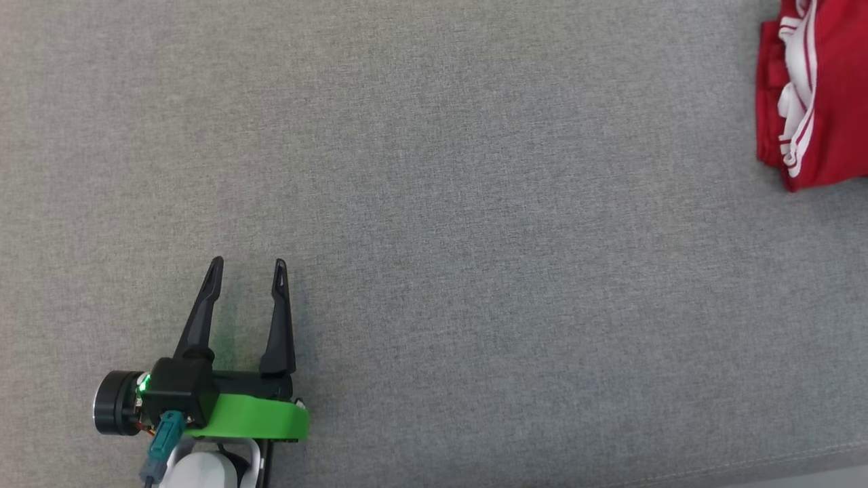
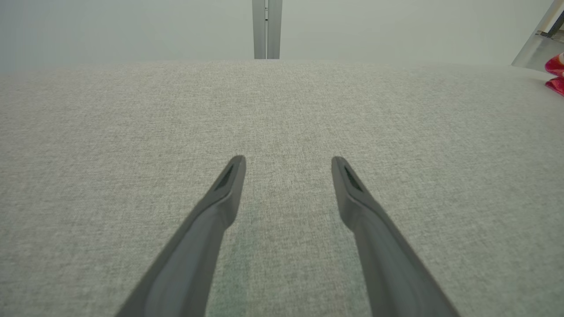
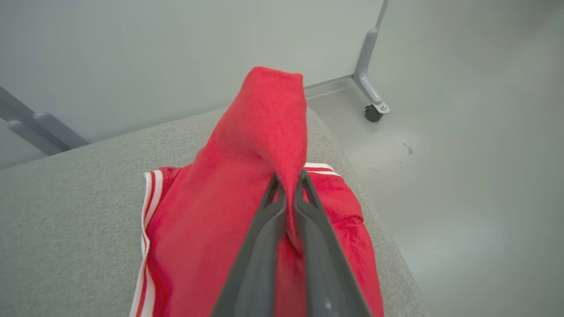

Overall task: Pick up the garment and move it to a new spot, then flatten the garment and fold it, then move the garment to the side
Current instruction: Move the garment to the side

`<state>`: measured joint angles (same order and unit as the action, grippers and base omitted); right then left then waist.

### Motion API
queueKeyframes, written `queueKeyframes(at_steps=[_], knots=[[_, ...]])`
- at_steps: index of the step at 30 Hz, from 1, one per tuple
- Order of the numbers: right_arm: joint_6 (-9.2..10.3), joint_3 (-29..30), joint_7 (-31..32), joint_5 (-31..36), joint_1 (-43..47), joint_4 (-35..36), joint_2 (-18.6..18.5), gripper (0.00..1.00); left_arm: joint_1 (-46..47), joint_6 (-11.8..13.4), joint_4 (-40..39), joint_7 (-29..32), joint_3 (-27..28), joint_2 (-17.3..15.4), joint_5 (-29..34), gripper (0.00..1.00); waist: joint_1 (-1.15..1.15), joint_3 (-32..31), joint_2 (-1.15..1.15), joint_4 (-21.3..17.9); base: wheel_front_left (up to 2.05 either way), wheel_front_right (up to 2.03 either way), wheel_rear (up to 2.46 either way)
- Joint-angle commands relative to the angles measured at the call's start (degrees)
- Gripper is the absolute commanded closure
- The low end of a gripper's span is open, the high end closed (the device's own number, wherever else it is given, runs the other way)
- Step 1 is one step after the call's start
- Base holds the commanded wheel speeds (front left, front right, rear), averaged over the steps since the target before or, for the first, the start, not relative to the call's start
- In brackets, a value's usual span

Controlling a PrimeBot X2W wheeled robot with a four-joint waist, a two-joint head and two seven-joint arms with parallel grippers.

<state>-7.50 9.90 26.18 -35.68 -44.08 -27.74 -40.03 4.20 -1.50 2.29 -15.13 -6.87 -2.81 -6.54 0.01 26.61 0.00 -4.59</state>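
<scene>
The garment (image 1: 824, 95) is red with white stripes and lies bunched at the far right of the grey surface, cut off by the head view's right edge. In the right wrist view my right gripper (image 3: 288, 178) is shut on a fold of the garment (image 3: 260, 145), which rises in a red peak above the fingertips while the rest drapes down onto the surface. My left gripper (image 1: 247, 268) stands open at the lower left, far from the cloth, with nothing between its fingers. The left wrist view shows the left gripper (image 2: 288, 163) over bare fabric and a sliver of the garment (image 2: 556, 75) at its right edge.
The grey fabric surface (image 1: 434, 224) stretches between the two arms. Its right edge (image 3: 374, 207) drops to a pale floor close beside the garment. A partition leg on a castor (image 3: 373, 112) stands on that floor, and a grey post (image 2: 266, 28) rises behind the surface's far edge.
</scene>
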Motion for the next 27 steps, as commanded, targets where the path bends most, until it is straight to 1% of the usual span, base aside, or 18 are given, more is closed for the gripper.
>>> queueKeyframes(at_steps=[1,2,4,5,6,8,10,14,17,19,22,25,27], knots=[[0.02,0.92,-0.80,0.99,-1.01,-1.27,0.32,0.44,0.57,-0.08,0.37,0.02,0.17,-0.21,0.44,0.00,-0.01,-0.27,0.00,-0.01,0.00,0.00,0.00],[0.02,0.94,-0.76,2.06,-0.83,-2.23,0.87,0.00,0.31,0.07,0.75,0.01,0.17,-0.21,0.68,0.00,-0.01,-0.56,0.00,-0.05,0.00,0.00,0.00],[0.02,0.62,-0.74,3.79,-0.15,-3.05,0.97,0.00,-0.22,0.36,1.19,0.01,0.18,-0.21,0.44,0.00,-0.01,-1.28,0.00,-0.18,0.00,0.00,0.00],[0.02,0.28,-1.62,4.90,0.20,-2.65,0.39,0.00,-0.50,0.44,1.36,0.02,0.10,-0.22,0.31,0.00,-0.01,-1.60,0.00,-0.22,0.00,0.00,0.00],[0.04,0.35,-3.71,6.81,0.57,-2.02,-0.65,0.00,-0.77,0.56,1.58,0.02,-0.07,-0.21,0.17,0.00,-0.01,-2.16,0.00,-0.20,0.00,0.00,0.00],[0.04,1.43,-8.13,9.70,1.49,-1.47,-1.09,0.00,-1.03,1.10,1.55,0.01,-0.08,-0.21,-0.21,0.00,-0.01,-3.25,0.00,-0.03,0.00,0.00,0.00],[0.02,1.29,-11.63,11.51,3.06,-0.61,-0.45,0.00,-1.33,1.76,1.46,0.02,0.02,-0.21,-0.89,0.00,-0.01,-4.53,0.00,0.20,0.00,0.00,0.00],[0.04,0.09,-19.76,14.26,8.26,4.11,1.22,0.00,-3.08,3.01,1.28,0.02,0.66,-0.22,-2.52,0.00,-0.01,-8.67,0.00,0.42,0.00,0.00,0.00],[0.04,-1.80,-25.06,16.02,14.17,7.71,3.91,0.00,-4.58,3.61,1.11,0.01,1.28,-0.20,-2.83,0.00,-0.01,-12.52,0.00,0.77,0.00,0.00,0.00],[0.04,-2.72,-28.91,17.67,19.07,10.24,6.55,0.00,-6.46,4.23,1.42,0.02,2.24,-0.22,-3.06,0.00,-0.01,-15.73,0.00,1.20,0.00,0.00,0.00],[0.04,-3.64,-33.03,20.26,25.78,12.24,10.74,0.00,-8.91,4.87,2.18,0.01,3.61,-0.21,-4.34,0.00,-0.01,-19.69,0.00,1.95,0.00,0.00,0.00],[0.05,-3.78,-37.01,23.59,31.71,13.40,16.48,0.00,-11.21,4.39,2.64,0.02,4.74,-0.19,-5.17,0.00,-0.01,-22.85,0.00,2.81,0.00,0.00,0.00],[0.05,-3.96,-39.07,25.69,35.42,13.72,19.51,0.00,-12.14,3.61,3.09,0.02,4.98,-0.19,-5.48,0.00,-0.01,-24.57,0.00,3.66,0.00,0.00,0.00]])
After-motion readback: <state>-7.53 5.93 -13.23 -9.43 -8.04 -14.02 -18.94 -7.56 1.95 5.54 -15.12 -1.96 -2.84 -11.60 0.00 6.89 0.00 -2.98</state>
